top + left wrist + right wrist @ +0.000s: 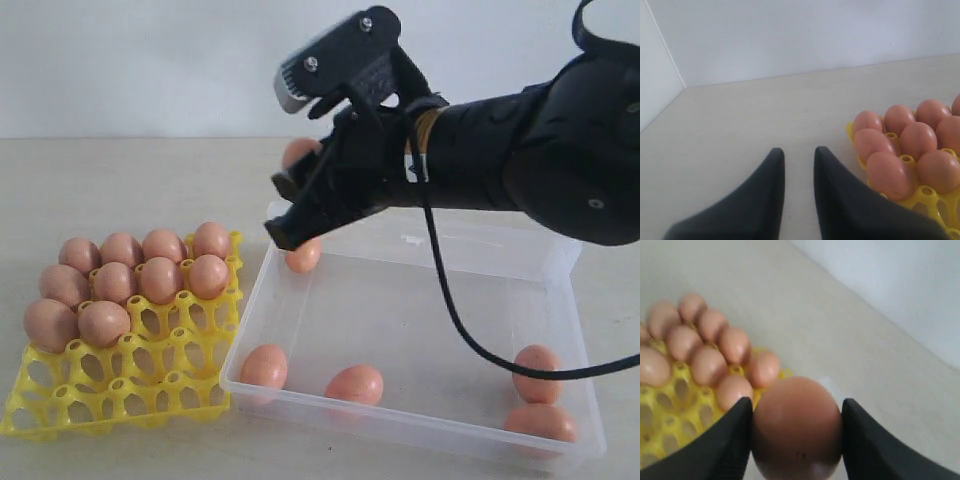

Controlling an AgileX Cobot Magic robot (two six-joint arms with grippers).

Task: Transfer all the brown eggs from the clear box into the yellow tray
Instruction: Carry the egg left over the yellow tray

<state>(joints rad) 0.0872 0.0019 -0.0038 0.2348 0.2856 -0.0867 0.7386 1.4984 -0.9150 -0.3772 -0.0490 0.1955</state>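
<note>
Brown eggs (160, 279) fill ten cells of the yellow tray (60, 415), which lies toward the table's left edge; they sit in the rows nearer the far edge. The left gripper (799, 152) hangs near that tray, fingers slightly parted and empty. Just right, the clear box (400, 310) holds five more: one in its far left corner, two along its near wall, two in its near right corner. Above the far left corner, the right gripper (796, 407) clamps a raised egg (797, 440).
</note>
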